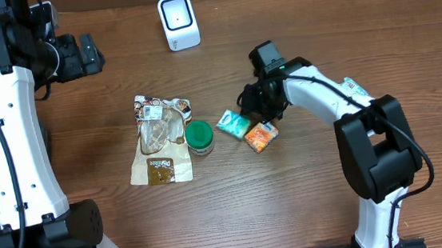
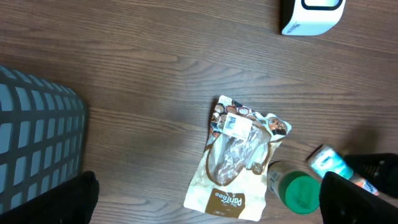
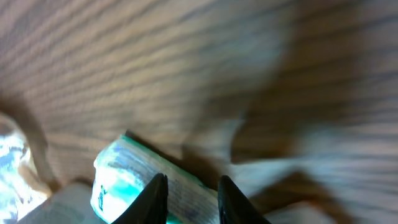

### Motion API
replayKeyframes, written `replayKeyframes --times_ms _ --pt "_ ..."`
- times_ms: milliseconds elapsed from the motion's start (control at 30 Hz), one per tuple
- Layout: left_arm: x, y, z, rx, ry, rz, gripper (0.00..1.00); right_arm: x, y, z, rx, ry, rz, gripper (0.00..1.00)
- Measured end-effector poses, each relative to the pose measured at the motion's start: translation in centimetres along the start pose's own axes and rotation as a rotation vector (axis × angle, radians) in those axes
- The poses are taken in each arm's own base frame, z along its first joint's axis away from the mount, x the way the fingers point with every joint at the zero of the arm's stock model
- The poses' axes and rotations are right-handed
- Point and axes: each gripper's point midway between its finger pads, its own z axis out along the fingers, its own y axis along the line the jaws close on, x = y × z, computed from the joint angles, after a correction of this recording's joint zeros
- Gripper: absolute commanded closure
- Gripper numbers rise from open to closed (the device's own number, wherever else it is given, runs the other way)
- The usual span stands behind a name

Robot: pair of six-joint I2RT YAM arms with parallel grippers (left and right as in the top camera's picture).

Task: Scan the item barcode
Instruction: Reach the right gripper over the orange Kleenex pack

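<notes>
right wrist view: right fingers (image 3: 157, 198) flank the teal packet (image 3: 121, 171).

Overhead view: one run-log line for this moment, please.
right gripper: at teal packet, grip unclear | left gripper: open, holding nothing | scanner: no item presented

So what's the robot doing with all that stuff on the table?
The right gripper is at the teal packet, beside an orange packet. The left gripper hangs open off to the side, holding nothing. The white scanner stands at the back; nothing is held up to it yet.
</notes>
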Motion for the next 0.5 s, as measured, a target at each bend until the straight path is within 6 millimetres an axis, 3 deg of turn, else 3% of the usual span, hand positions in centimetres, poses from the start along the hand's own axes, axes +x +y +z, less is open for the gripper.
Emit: replayKeyframes --times_ms 100,267,367,500 --pt "0.0 0.0 0.0 0.0 0.0 0.0 0.01 1.4 1.2 0.4 -0.018 0.036 -0.066 0.85" --pt "0.0 0.0 0.0 0.0 0.0 0.0 0.0 3.3 1.5 0.1 -0.02 0.114 -0.118 0.86" --pt "0.0 0.0 0.0 0.0 0.0 0.0 0.0 3.2 0.7 -1.1 0.02 0.129 -0.104 0.85" --pt "0.0 0.0 0.0 0.0 0.0 0.0 0.0 2.2 -1.0 -4.3 0.089 0.089 -0.069 0.83"
